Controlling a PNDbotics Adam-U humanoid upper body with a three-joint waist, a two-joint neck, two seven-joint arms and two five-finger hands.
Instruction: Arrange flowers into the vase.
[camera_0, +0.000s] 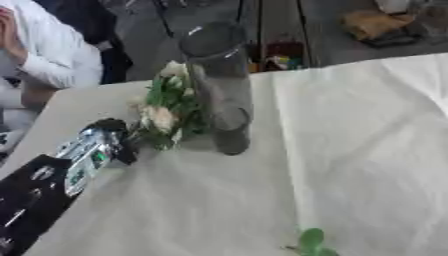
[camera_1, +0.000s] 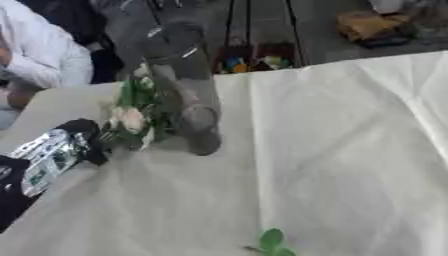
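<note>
The robot's left hand (camera_0: 109, 142), black with silver joints, comes in from the lower left and lies low over the cream-coloured tablecloth (camera_0: 350, 150). Its fingers seem curled round the lower stems of a small bunch of pale cream flowers with green leaves (camera_0: 166, 112), though the blur hides how far they close. The bunch rises from the hand up and to the right, its blooms and leaves leaning against the left side of a tall clear glass cylinder vase (camera_0: 219, 85). The vase stands upright on the cloth near the far edge of the table, just right of the hand, with the flowers between the two. The blooms sit beside the vase wall, outside it, below its open mouth; the stems are not in the vase.

There is one vase and one bunch; at least two pale blooms can be made out in it, and an exact count is not possible. A single separate sprig with round green leaves (camera_1: 271, 242) lies on the cloth at the near edge, well apart from the hand and the vase.

The right hand shows in neither view
</note>
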